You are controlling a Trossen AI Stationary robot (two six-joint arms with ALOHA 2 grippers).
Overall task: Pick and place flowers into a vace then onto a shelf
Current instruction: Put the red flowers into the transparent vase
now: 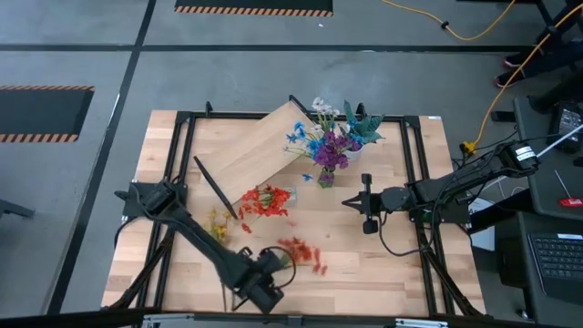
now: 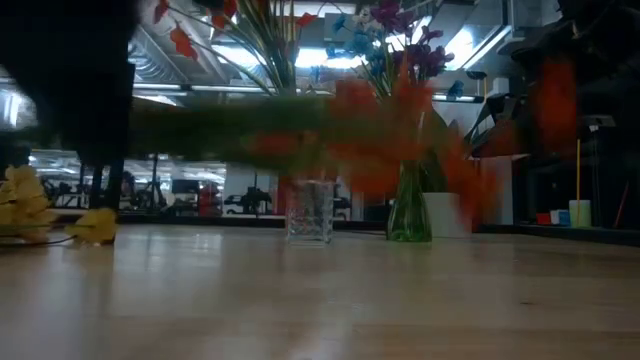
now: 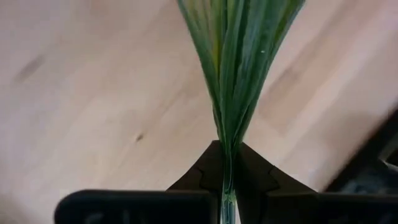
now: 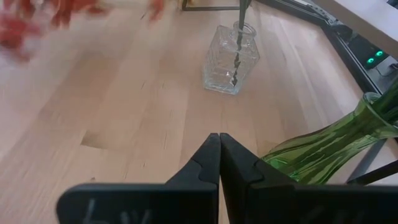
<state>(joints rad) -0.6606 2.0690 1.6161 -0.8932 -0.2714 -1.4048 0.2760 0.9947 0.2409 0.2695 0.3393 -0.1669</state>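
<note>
Orange-red flower spray [image 1: 303, 251] pinched by stem in left pincer [image 1: 273, 267]; next, carry to clear vase [image 4: 231, 58]. Right pincer [image 4: 219, 144] pressed together, empty.

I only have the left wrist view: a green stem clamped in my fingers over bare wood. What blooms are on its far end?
Observer: Orange-red ones. The spray is held off the table by the left gripper.
Operator: Where is the clear vase?
Observer: The clear glass vase stands near the table's middle, with a red spray in it.
Operator: Is the right arm in the way?
Observer: The right gripper is shut and empty, to the right of that vase, near the green vase.
</note>
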